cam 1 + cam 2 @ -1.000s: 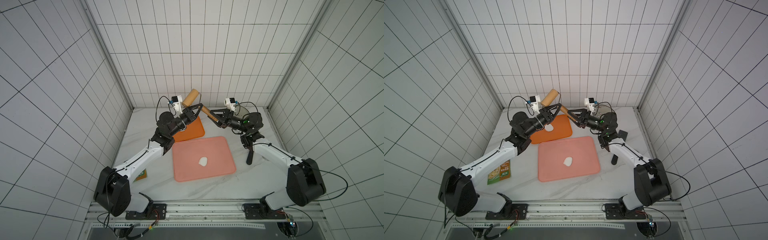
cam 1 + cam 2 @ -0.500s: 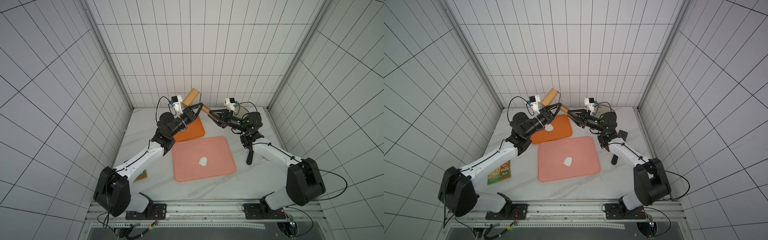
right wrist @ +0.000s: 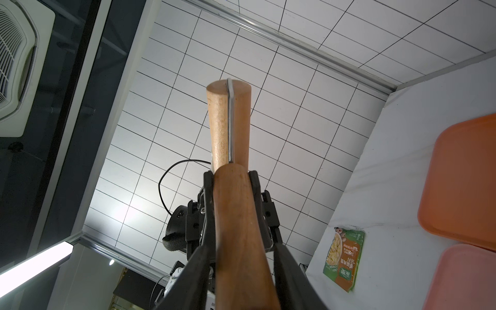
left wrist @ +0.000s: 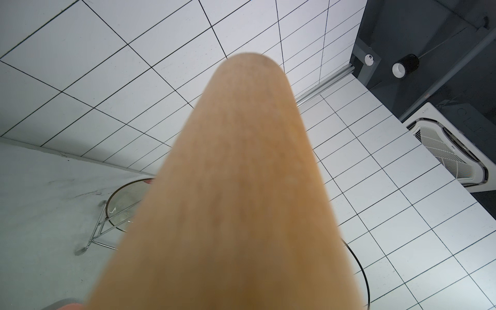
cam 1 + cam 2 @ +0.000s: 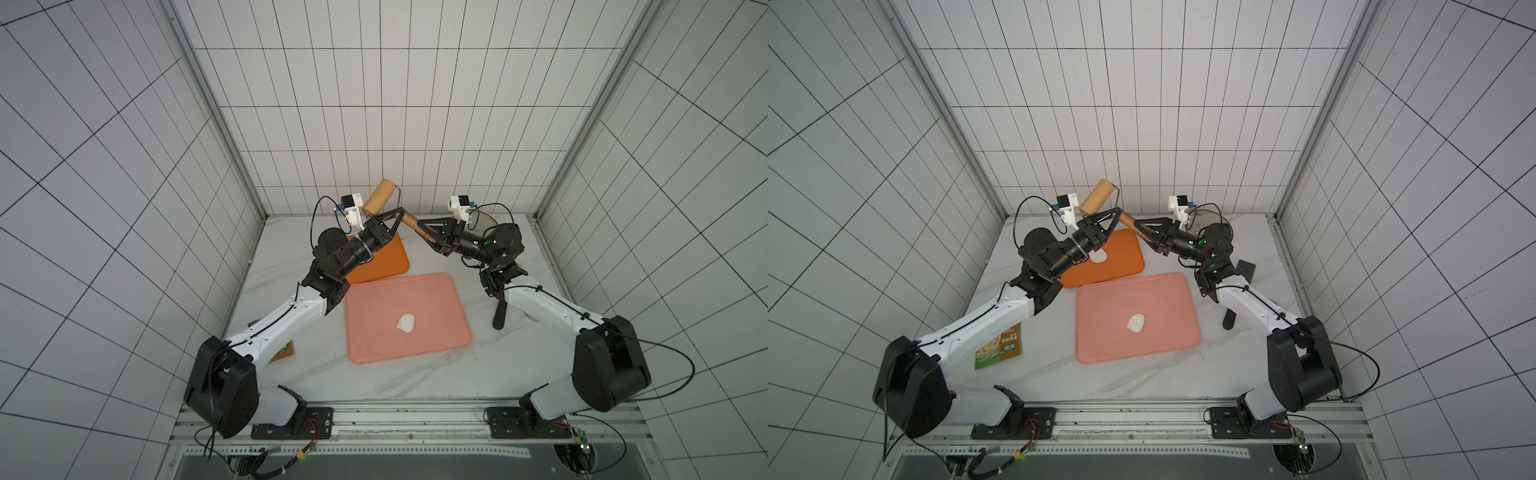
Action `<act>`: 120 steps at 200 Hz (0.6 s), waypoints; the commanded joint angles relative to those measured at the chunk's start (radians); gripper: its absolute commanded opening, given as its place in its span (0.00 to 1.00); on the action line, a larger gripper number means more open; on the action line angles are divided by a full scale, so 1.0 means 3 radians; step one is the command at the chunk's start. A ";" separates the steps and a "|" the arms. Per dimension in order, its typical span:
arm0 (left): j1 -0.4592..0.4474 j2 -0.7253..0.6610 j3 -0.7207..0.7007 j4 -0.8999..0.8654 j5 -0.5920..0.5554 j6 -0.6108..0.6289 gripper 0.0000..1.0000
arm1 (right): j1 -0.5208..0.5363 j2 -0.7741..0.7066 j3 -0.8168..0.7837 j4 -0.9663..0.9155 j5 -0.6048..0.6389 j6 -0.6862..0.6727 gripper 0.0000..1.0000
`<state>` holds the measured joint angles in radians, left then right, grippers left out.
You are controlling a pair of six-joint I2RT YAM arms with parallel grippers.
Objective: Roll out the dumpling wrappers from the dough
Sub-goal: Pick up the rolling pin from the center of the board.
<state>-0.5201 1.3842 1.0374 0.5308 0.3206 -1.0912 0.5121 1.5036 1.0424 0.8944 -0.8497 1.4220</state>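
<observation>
Hardly anything is shifting since a second ago: the left arm is still holding the rolling pin [image 5: 380,196] raised over the back of the worktop [image 5: 415,374]. The left end effector [image 5: 401,212] is clamping the handle next to the roller, while the right end effector [image 5: 426,233] is bracketing the handle farther along, seemingly taking it over; I cannot tell whether it is gripping yet. The dough [image 5: 407,323] is waiting as a small lump near the middle of the pink tray [image 5: 436,291], untouched.

Only print: Chinese characters on the green-orange food packet [image 3: 345,259], too small and blurred to read. It lies well apart from the left gripper [image 5: 1119,212].
</observation>
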 commanded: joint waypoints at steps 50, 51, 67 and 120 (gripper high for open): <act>-0.0030 -0.0058 -0.0032 0.0041 -0.0030 0.0109 0.00 | 0.0018 -0.0005 0.0207 0.0093 0.0052 -0.0041 0.45; -0.0030 -0.0058 -0.0030 0.0041 -0.0033 0.0109 0.00 | 0.0020 -0.0005 0.0207 0.0090 0.0052 -0.0041 0.46; -0.0030 -0.0048 -0.0022 0.0040 -0.0031 0.0109 0.00 | 0.0018 -0.0011 0.0207 0.0051 0.0041 -0.0065 0.45; -0.0046 -0.0031 -0.0012 0.0036 -0.0051 0.0119 0.00 | 0.0020 -0.0037 0.0197 -0.0113 0.0021 -0.0138 0.33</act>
<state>-0.5278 1.3838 1.0332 0.5159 0.3019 -1.1061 0.5129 1.5024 1.0496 0.8665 -0.8478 1.3945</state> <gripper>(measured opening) 0.270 0.328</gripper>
